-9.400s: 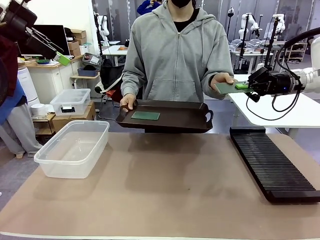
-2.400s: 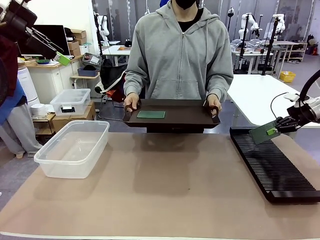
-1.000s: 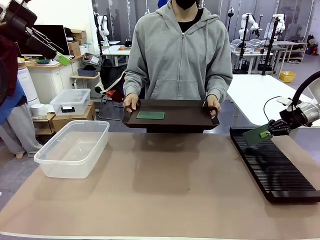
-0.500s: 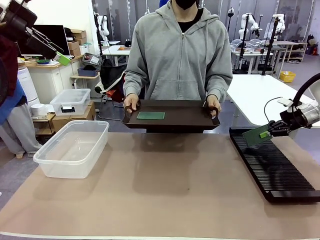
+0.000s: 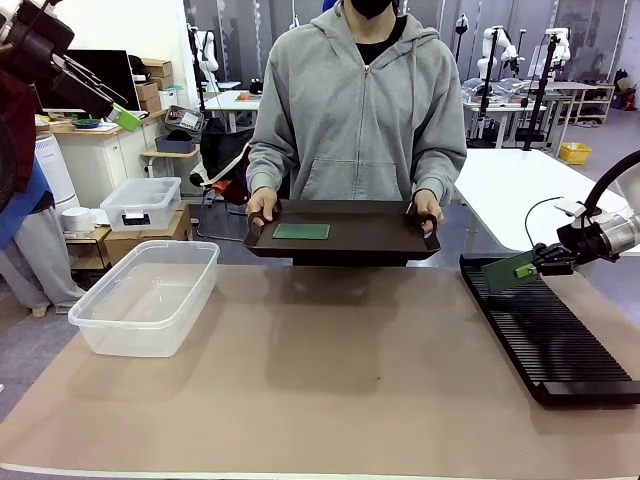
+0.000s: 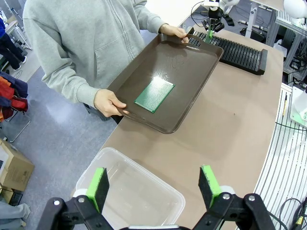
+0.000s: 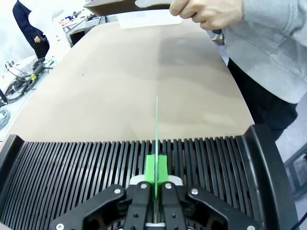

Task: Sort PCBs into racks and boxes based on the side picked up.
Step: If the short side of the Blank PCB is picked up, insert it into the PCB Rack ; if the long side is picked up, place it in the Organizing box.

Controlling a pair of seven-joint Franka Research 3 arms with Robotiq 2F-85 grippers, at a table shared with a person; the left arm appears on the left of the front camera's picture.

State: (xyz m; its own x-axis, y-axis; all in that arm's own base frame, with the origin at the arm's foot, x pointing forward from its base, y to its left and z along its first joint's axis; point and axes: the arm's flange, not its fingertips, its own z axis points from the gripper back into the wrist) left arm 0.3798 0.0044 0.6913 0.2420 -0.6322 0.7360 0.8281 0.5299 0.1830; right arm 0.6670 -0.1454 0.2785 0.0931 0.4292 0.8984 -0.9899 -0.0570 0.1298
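Your right hand [image 5: 545, 262] is clamped on the thin flat green circuit board [image 5: 510, 271], edge-on over the long black slotted rack [image 5: 550, 335] below; misaligned, its edge could strike a rib and twist loose.

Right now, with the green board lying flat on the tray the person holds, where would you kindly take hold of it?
Probably from straight above, jaws straddling the PCB across its narrower width, closing on its two long edges. It lies flat in the tray, so its faces offer no pinch, and the raised rim blocks a low sideways approach.
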